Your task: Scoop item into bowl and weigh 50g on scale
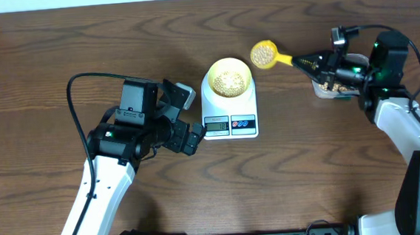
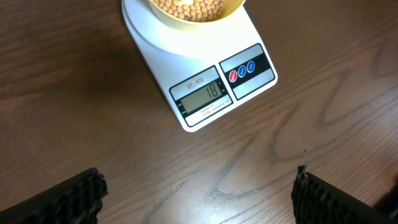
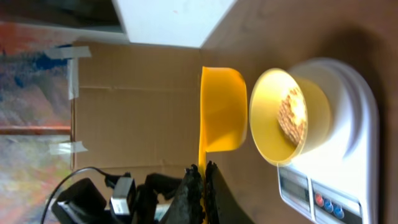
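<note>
The white scale (image 1: 220,109) stands mid-table with the cream bowl (image 1: 209,80) on its platform; tan beans (image 1: 228,81) lie in the bowl. My right gripper (image 1: 306,62) is shut on the handle of a yellow scoop (image 1: 264,54), whose cup holds beans and hovers just right of the bowl. In the right wrist view the scoop (image 3: 221,109) hangs beside the bowl (image 3: 267,127), with the gripper (image 3: 203,186) clamped on its handle. My left gripper (image 1: 189,119) is open and empty, just left of the scale. The left wrist view shows the scale (image 2: 155,56), its lit display and its fingers (image 2: 62,199) wide apart.
A clear tub (image 1: 328,88) with beans sits under the right wrist, partly hidden by it. The left arm's black cable (image 1: 76,105) loops over the table's left side. Cardboard (image 3: 137,106) stands beyond the far table edge in the right wrist view.
</note>
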